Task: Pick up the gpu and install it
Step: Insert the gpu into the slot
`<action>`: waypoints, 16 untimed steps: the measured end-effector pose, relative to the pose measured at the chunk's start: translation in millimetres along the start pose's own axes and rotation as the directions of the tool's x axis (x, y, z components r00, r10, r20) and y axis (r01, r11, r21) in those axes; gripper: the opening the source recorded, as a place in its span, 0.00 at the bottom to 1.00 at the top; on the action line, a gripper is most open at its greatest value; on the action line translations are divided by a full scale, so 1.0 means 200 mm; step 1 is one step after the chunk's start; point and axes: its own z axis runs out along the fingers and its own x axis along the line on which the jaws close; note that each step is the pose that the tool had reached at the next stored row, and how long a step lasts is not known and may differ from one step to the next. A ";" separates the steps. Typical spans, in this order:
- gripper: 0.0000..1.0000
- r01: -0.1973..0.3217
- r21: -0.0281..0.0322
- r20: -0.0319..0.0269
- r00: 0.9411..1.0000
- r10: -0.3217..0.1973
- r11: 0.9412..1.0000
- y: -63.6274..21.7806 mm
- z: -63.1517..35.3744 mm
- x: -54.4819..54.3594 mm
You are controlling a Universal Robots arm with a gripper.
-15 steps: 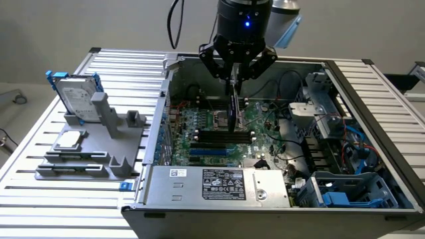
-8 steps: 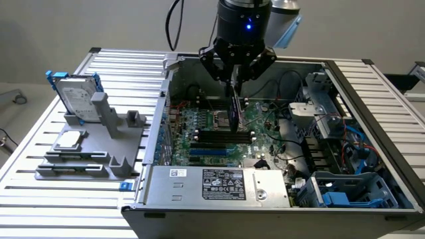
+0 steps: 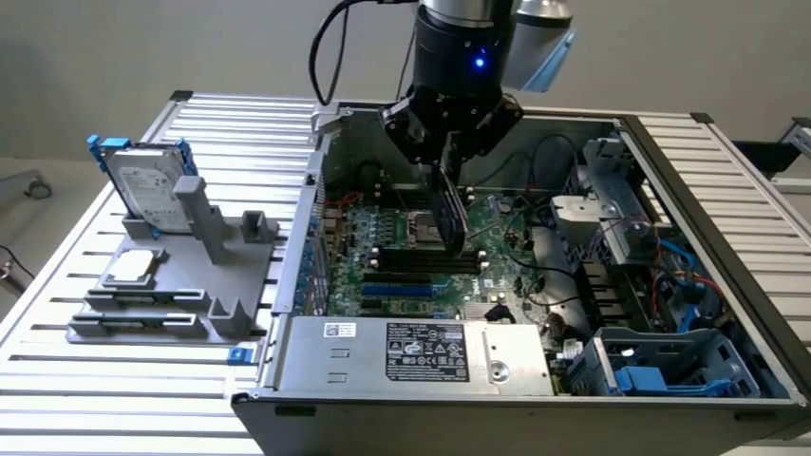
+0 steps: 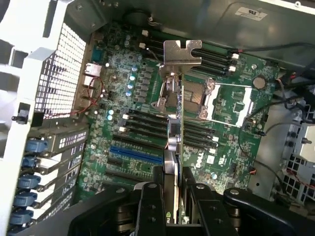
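Observation:
My gripper (image 3: 446, 166) hangs inside the open computer case (image 3: 709, 190), shut on the gpu (image 3: 449, 217). The card is upright and edge-on, its lower edge well above the motherboard (image 3: 393, 242) and its black slots. In the wrist view the gpu (image 4: 176, 132) runs as a thin vertical strip from between my black fingers (image 4: 150, 209), and its silver metal bracket (image 4: 182, 53) is at the far end. Under the card lie the CPU socket (image 4: 197, 98), the black slots and a blue slot (image 4: 135, 155) of the motherboard (image 4: 123, 73). The card's edge touches no slot.
A grey holder (image 3: 165, 285) on the slatted table (image 3: 228, 123) at the exterior view's left carries a silver hard drive in a blue frame (image 3: 146, 185) and a small silver chip (image 3: 136, 268). The power supply (image 3: 419, 351), cables and drive cages (image 3: 659, 361) crowd the case.

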 end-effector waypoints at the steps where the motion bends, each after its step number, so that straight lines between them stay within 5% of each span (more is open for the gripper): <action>1: 0.26 0.018 0.000 -0.001 1.000 -0.018 1.000 0.000 0.006 0.00; 9: 0.26 0.163 -0.003 -0.007 0.987 -0.163 0.987 -0.003 0.053 0.00; 16: 0.26 0.286 -0.006 -0.013 0.958 -0.286 0.958 -0.004 0.090 0.00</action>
